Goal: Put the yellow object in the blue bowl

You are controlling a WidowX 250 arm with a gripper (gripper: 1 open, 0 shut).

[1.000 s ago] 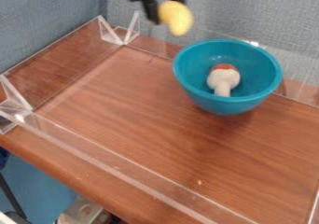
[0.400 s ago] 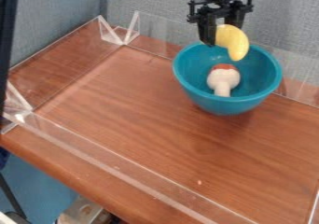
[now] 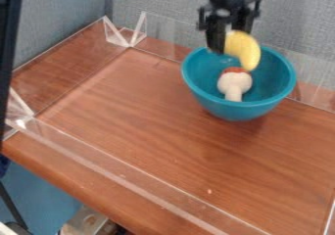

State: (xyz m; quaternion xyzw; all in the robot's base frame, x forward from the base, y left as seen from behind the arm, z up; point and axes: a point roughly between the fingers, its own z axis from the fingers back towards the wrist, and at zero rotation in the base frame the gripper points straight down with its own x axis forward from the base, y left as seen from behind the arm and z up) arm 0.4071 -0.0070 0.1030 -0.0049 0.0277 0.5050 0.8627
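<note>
The yellow object (image 3: 244, 50) is a small curved banana-shaped toy hanging just above the far rim of the blue bowl (image 3: 206, 87). My gripper (image 3: 230, 27) comes down from the top of the view and is shut on the toy's upper end. The bowl is round, deep and teal-blue, and stands at the right of the wooden table. Inside it lies a whitish mushroom-like piece (image 3: 234, 84) with a brownish-orange top.
A low clear plastic wall (image 3: 78, 48) runs around the wooden tabletop (image 3: 131, 112), with small clear brackets at its left corners. A grey-blue backdrop stands behind the table. The table's front edge drops off at lower left.
My gripper has carried the yellow object rightward from left of the bowl to above the bowl's far rim. In the last half second it has barely moved.
</note>
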